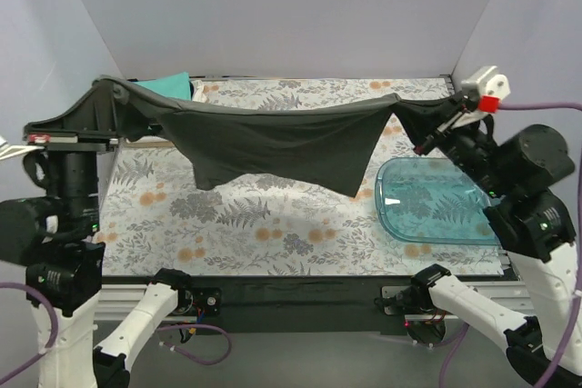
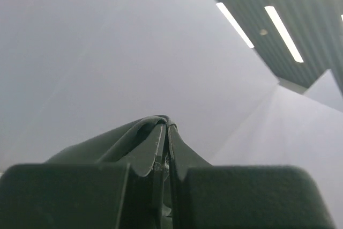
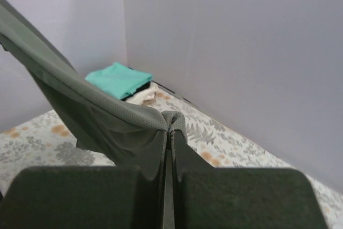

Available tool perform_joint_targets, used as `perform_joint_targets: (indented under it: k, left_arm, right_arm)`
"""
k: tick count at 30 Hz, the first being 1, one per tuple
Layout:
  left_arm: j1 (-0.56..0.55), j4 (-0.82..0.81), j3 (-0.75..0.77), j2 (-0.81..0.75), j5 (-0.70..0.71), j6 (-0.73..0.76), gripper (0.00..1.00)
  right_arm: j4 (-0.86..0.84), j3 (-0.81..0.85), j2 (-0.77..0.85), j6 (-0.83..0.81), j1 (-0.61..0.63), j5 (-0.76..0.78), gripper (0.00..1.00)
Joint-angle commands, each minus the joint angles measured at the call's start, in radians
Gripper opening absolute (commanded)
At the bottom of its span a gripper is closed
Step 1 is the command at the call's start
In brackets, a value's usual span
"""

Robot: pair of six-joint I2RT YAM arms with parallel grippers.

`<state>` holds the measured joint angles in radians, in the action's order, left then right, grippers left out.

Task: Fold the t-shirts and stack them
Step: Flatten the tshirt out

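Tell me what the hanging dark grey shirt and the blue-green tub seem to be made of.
The dark grey shirt: soft matte fabric, likely a fine knit; it sags and drapes. The blue-green tub: translucent glossy plastic, probably; the floral table cover shows through it.

Black cylindrical motor housings on glossy white link shells; purple cables trailing off both sides; white wrist block with red tab; dark matte finger pads.
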<state>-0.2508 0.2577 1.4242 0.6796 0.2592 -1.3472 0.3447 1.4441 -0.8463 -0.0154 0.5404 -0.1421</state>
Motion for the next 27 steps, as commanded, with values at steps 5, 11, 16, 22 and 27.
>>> perform_joint_targets:
  k: [5,11,16,22,27]
  left_arm:
    - [0.002,-0.031,0.238,0.122,-0.115,0.134,0.0]
    - [0.002,-0.07,0.252,0.314,0.049,0.187,0.0]
    - [0.008,-0.101,0.408,0.66,0.169,0.272,0.0]
    - [0.036,-0.164,0.713,0.844,0.045,0.376,0.0]
    - [0.036,-0.323,0.31,0.655,0.04,0.393,0.0]
  right_arm:
    - [0.02,0.186,-0.017,-0.031,0.006,-0.111,0.01]
    - [0.022,0.242,-0.247,-0.098,0.006,0.137,0.01]
    - [0.01,0.415,-0.508,-0.143,-0.104,0.271,0.01]
    - [-0.053,0.615,-0.605,-0.21,-0.195,0.174,0.01]
    - [-0.099,0.362,-0.495,-0.216,-0.206,0.188,0.01]
